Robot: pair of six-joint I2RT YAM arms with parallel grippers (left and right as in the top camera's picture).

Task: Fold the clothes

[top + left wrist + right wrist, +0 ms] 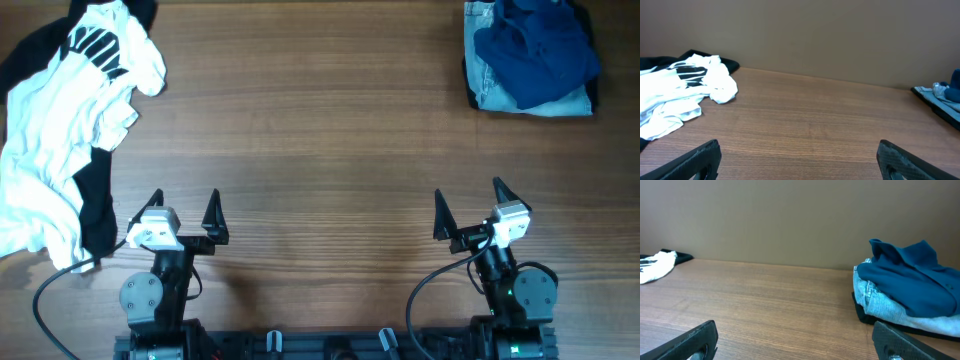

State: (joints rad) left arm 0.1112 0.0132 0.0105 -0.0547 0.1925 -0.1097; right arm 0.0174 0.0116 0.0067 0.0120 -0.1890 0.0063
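The black two-finger left gripper [185, 203] sits at seven o'clock, jaws spread wide, pointing toward twelve. The matching right gripper [468, 197], at five o'clock, gapes likewise.

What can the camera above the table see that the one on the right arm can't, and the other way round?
Only overhead: the open left fingers, and the whole white T-shirt sprawled over a black garment. Only right wrist: the plain wall behind, and the pile's layers side-on, a dark blue garment on jeans. Both: the wooden table, the open right fingers, an edge of the shirt, that pile.
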